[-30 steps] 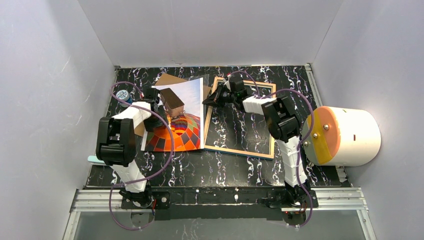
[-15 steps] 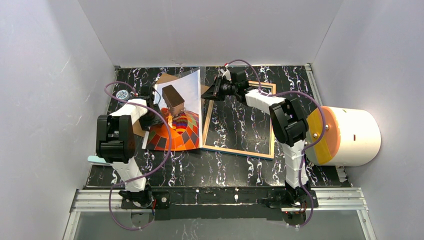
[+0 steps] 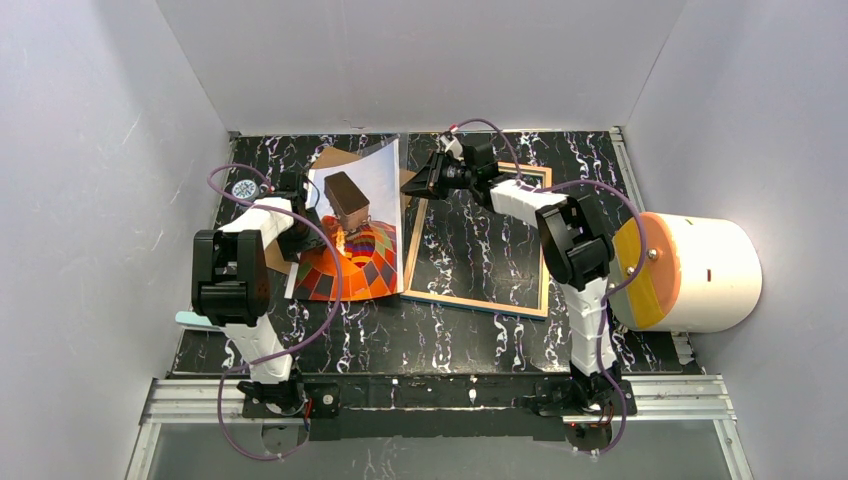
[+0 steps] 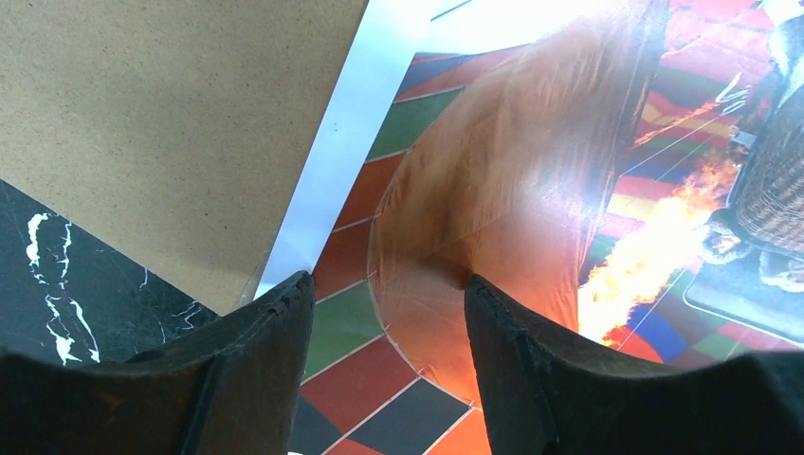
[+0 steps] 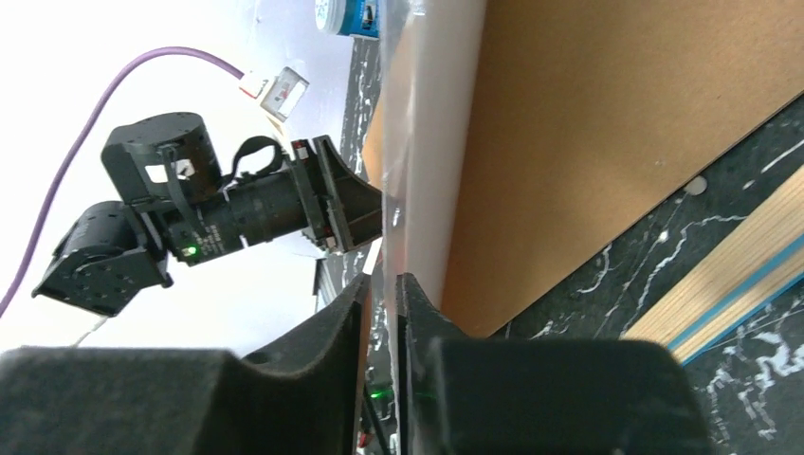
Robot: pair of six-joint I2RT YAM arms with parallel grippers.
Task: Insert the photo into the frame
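Now the right gripper [image 3: 420,187], slightly open around the photo's right edge, has raised that edge steeper; it leans just left of the frame [image 3: 478,301], not yet inside. The left gripper [image 4: 389,294] hangs spread above it.

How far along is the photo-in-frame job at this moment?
Done: the frame lies flat with nothing in its opening, and the backing board is out, lying to its left.
In hand: the right gripper is slightly open around one edge of the photo, with that side curled up. The left gripper is open over the opposite side.
Left: carry the photo across and lay it in the frame.
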